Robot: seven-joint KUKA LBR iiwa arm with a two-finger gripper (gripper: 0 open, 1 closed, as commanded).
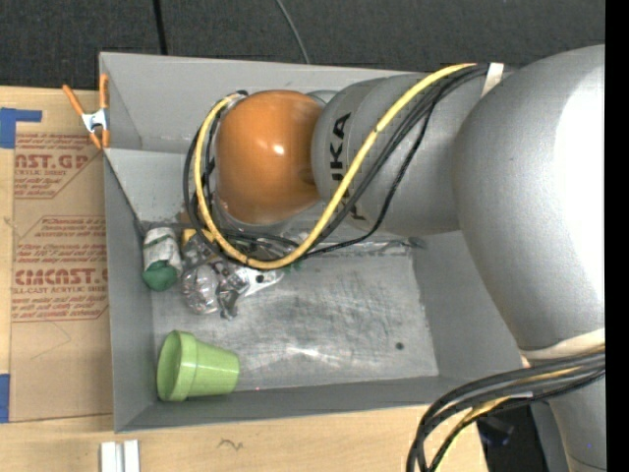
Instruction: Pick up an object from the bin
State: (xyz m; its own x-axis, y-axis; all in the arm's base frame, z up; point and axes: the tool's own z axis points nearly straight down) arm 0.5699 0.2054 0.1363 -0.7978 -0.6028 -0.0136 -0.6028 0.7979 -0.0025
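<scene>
My gripper (228, 281) is down at the bin's left side, mostly hidden under the arm's orange cover. Right against it on the left lies a small shiny, crumpled-looking thing (197, 289); whether the gripper holds it cannot be made out. Just left of that, by the bin's left wall, a small white bottle with a green cap (159, 259) lies on the floor. A light green plastic cup (195, 367) lies on its side in the near left corner, apart from the gripper.
The arm with its yellow and black cables covers the back and right of the bin. Bare grey floor shows in the middle and towards the near right.
</scene>
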